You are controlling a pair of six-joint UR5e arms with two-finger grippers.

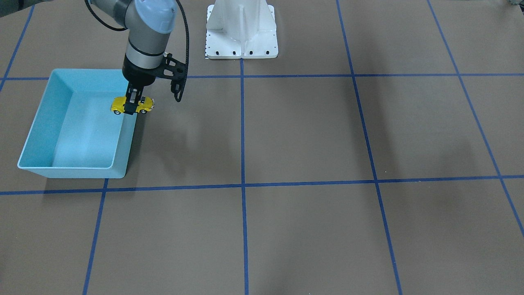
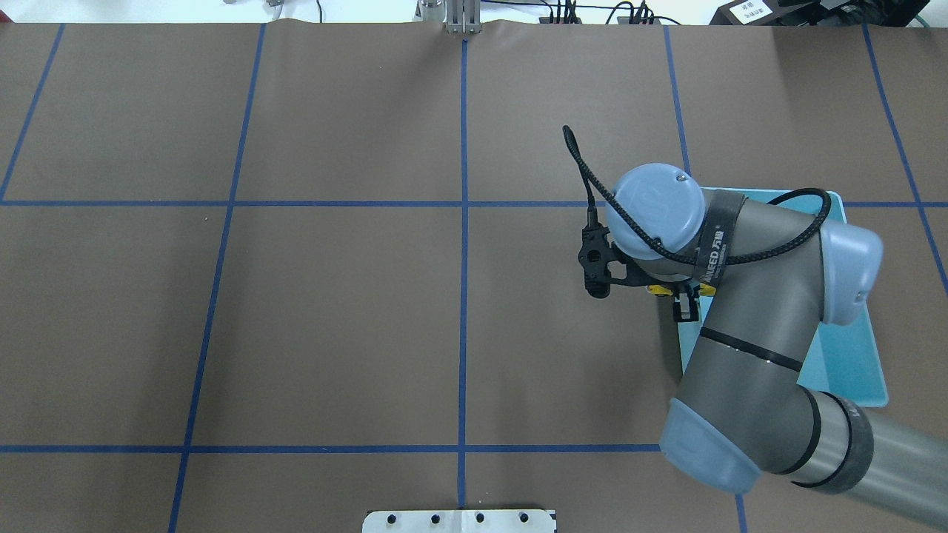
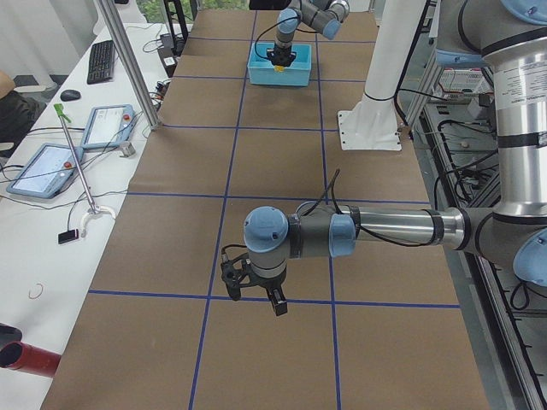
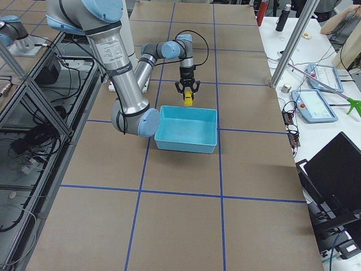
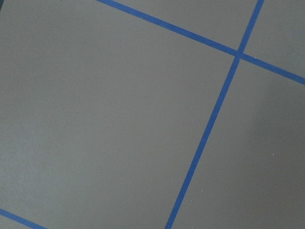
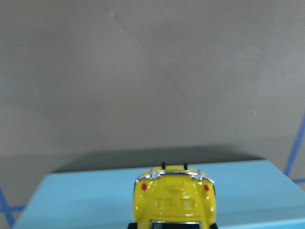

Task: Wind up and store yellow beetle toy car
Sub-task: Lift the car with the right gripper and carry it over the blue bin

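Observation:
The yellow beetle toy car (image 1: 143, 105) hangs in my right gripper (image 1: 132, 107), which is shut on its middle, fingers pointing down. The car is held level above the inner side wall of the light blue bin (image 1: 41, 123), clear of the bin floor. In the right wrist view the car's rear (image 6: 174, 200) shows over the bin's rim (image 6: 86, 200). In the overhead view the arm hides most of the car (image 2: 655, 290). My left gripper (image 3: 275, 301) shows only in the exterior left view, hovering above bare table; I cannot tell whether it is open or shut.
The white robot base (image 1: 241, 28) stands at the table's middle edge. Blue tape lines (image 1: 242, 184) grid the brown table. An operators' desk with tablets (image 3: 51, 166) and a metal pole (image 3: 128, 64) lies beyond the table's far side.

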